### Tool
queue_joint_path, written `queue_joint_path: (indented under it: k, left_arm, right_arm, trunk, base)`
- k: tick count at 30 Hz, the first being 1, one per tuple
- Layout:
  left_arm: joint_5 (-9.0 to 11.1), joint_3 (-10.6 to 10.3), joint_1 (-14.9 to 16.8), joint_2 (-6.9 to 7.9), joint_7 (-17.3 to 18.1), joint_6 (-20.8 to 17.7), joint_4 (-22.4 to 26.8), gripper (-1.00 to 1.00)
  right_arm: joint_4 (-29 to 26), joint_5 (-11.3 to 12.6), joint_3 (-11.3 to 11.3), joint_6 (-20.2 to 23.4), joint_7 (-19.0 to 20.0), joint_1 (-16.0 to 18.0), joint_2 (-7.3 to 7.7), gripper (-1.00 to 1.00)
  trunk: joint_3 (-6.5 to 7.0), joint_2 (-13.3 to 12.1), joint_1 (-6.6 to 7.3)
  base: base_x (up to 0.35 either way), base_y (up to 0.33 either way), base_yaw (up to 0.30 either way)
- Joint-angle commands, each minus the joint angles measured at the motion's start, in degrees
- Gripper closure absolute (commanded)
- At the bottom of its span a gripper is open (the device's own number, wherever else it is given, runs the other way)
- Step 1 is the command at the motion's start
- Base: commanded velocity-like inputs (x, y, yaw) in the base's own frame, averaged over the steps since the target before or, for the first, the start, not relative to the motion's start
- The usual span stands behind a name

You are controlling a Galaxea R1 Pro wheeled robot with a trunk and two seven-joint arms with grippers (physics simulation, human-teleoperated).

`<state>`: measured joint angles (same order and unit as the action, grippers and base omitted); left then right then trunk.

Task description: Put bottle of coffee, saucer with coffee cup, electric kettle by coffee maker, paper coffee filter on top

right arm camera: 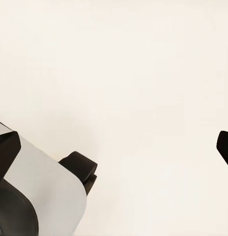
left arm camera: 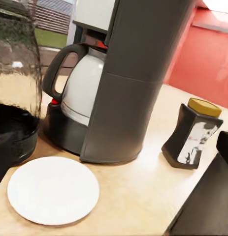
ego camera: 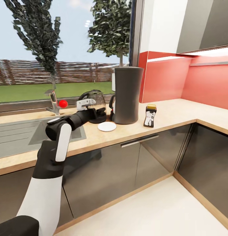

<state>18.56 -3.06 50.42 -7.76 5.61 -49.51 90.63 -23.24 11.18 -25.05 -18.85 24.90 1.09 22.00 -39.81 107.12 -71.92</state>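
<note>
Tan wood-grain kitchen countertop under a wide window, red splashback at right, grey sink at left. Standing far on the worktop, the coffee maker, upright, carafe tucked in at its left. Grouped around it on purpose, by the look of it: electric kettle just beside on the left, saucer flat in front at the near left, bottle of coffee upright near its right side, apart from it. Nothing lying on the saucer or on the machine's top, so cup and filter judged not yet placed.

Reaching in from the left, the left gripper, right by the kettle's handle side; spread wide judging by one finger at the wrist view's edge, nothing between. Probably placed so for setting the kettle close.

Hanging over pale floor, the right gripper, tips far apart, empty.
</note>
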Motion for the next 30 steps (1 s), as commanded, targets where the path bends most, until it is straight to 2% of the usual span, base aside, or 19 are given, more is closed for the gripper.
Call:
queue_joint_path:
  k: [1, 10, 11, 18, 21, 22, 23, 24, 25, 26, 27, 28, 30]
  left_arm:
    - [-0.4, 0.1, 0.0, 0.00, 2.3, -0.3, 0.0, -1.00]
    - [-0.4, 0.1, -0.8, 0.71, 22.9, -0.2, -0.1, -1.00]
    - [-0.4, 0.1, -2.2, 0.84, 27.4, -0.2, -0.1, -1.00]
    - [-0.6, 0.1, -10.3, 1.35, 43.1, 0.8, -0.2, -1.00]
    - [-0.7, 0.0, -14.8, 1.96, 48.9, 2.8, -0.2, -1.00]
    - [-0.8, -0.5, -17.8, 2.40, 51.9, 4.8, -0.2, -1.00]
    - [-0.8, -1.0, -19.3, 2.76, 53.0, 5.9, -0.3, -1.00]
    - [-0.9, -1.6, -20.9, 3.30, 53.9, 7.0, -0.3, -1.00]
    - [-0.9, -2.9, -24.3, 4.85, 55.3, 9.2, -0.4, -1.00]
    - [-0.9, -3.8, -26.2, 5.73, 55.7, 10.4, -0.4, -1.00]
    - [-0.9, -7.6, -35.2, 9.93, 57.0, 18.7, -1.5, -1.00]
    - [-0.9, -8.4, -38.5, 11.36, 57.3, 23.0, -2.9, -1.00]
    - [-0.8, -8.9, -41.5, 12.73, 57.4, 27.2, -4.9, -1.00]
  right_arm:
    - [0.0, 0.6, -0.4, -0.1, 0.1, 0.1, 0.06, -1.00]
    - [0.0, 0.6, -0.4, -0.1, 0.1, 0.1, 0.06, -1.00]
    - [0.0, 0.6, -0.4, -0.1, 0.1, 0.1, 0.06, -1.00]
    - [0.0, 0.6, -0.4, -0.1, 0.1, 0.1, 0.06, -1.00]
    - [0.0, 0.5, -0.4, -0.1, 0.1, 0.1, 0.06, -1.00]
    - [0.0, 0.5, -0.4, -0.1, 0.1, 0.1, 0.06, -1.00]
    - [0.0, 0.5, -0.4, -0.1, 0.1, 0.1, 0.06, -1.00]
    - [0.0, 0.5, -0.4, -0.1, 0.1, 0.1, 0.06, -1.00]
    - [0.0, 0.5, -0.4, -0.1, 0.1, 0.1, 0.06, -1.00]
    - [0.0, 0.5, -0.4, -0.1, 0.1, 0.1, 0.06, -1.00]
    - [0.0, 0.5, -0.4, -0.2, 0.0, 0.1, 0.06, -1.00]
    - [0.0, 0.5, -0.4, -0.2, 0.0, 0.1, 0.06, -1.00]
    - [0.0, 0.5, -0.4, -0.3, 0.0, 0.1, 0.06, -1.00]
  trunk:
    - [-0.06, 0.0, 0.01]
    - [-0.06, 0.0, 0.01]
    - [-0.06, 0.0, 0.01]
    - [-0.06, 0.0, 0.01]
    - [-0.06, 0.0, 0.01]
    - [-0.06, 0.0, 0.01]
    - [-0.06, 0.0, 0.01]
    - [-0.06, 0.0, 0.01]
    - [-0.06, 0.0, 0.01]
    - [-0.06, 0.0, 0.01]
    - [-0.06, 0.0, 0.01]
    - [-0.06, 0.0, 0.01]
    - [-0.06, 0.0, 0.01]
  base:
    - [-0.015, 0.000, 0.000]
    - [-0.006, 0.000, 0.000]
    - [-0.001, 0.000, 0.000]
    - [0.000, 0.000, 0.000]
    - [0.000, 0.000, 0.000]
    - [0.000, 0.000, 0.000]
    - [0.000, 0.000, 0.000]
    - [0.000, 0.000, 0.000]
    - [0.000, 0.000, 0.000]
    - [0.000, 0.000, 0.000]
    - [0.000, 0.000, 0.000]
    - [0.000, 0.000, 0.000]
    - [0.000, 0.000, 0.000]
